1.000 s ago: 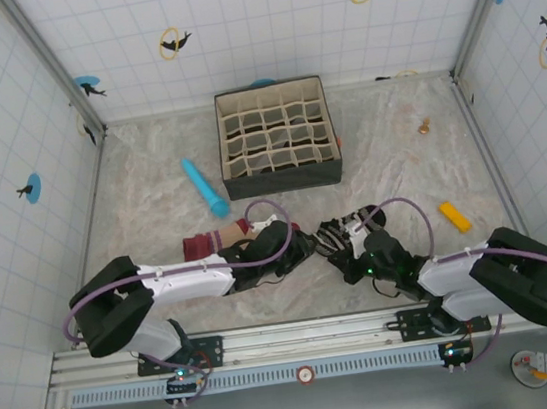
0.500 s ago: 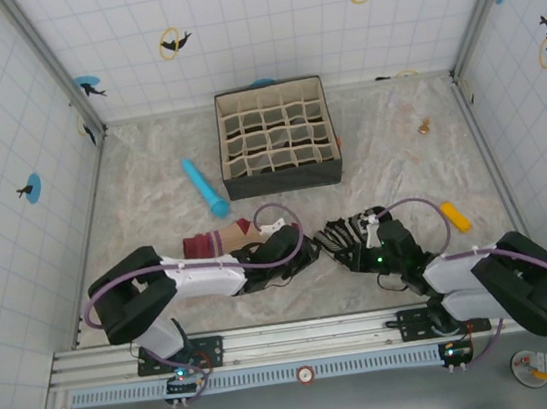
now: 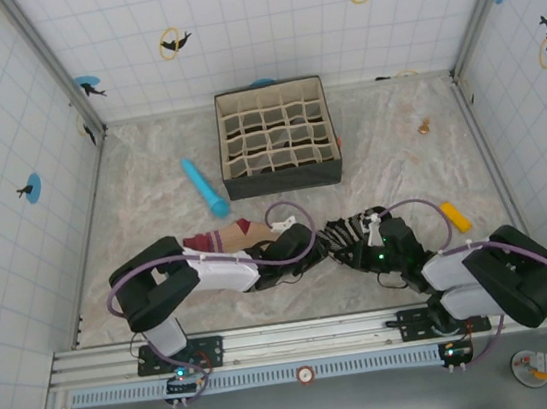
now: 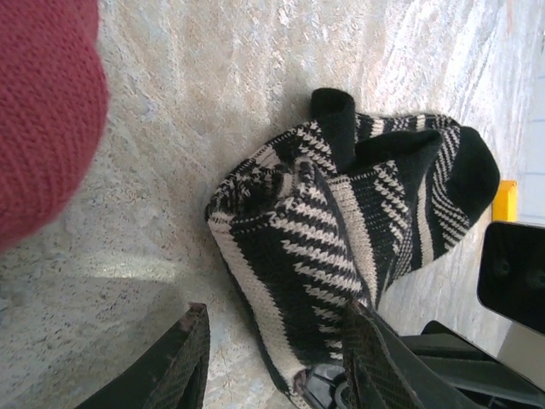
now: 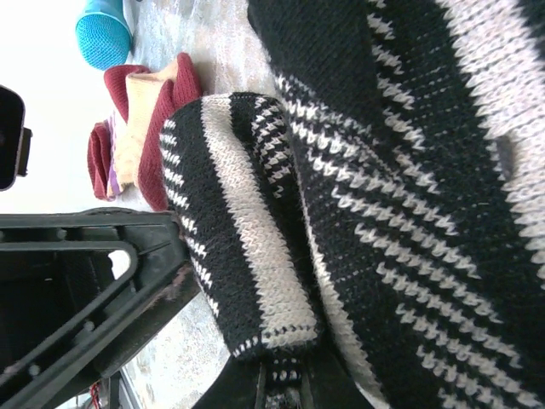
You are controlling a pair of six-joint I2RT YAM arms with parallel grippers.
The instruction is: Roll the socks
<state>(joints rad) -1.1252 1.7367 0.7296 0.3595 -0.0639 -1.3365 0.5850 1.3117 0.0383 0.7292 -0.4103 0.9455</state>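
- While the striped sock (image 4: 341, 221) lies bunched and part-folded on the surface (image 3: 148, 171), near the front edge between the two arms, the step in hand looks like rolling this sock. The roll is started, not tight.
- Right end effector (image 5: 285, 379): fingers together, pinching the sock's folded edge and so anchoring that end.
- Left end effector (image 4: 277, 319): fingers apart, over the same end of the sock, right beside that pinch. No clamp visible.
- Peach sock (image 3: 219, 238): crumpled just left of the striped one, beside the left wrist, and not held. Can't tell if the two socks touch.
- Next move, my read: the left closes on the full fold, every layer, then turns it over while the right holds its anchor. If it catches only the top layer, the roll will likely slacken or peel open.
- After that the peach sock needs the same treatment.
- Box (image 3: 277, 135): behind and well apart, probably the drop point, though that's only a guess.
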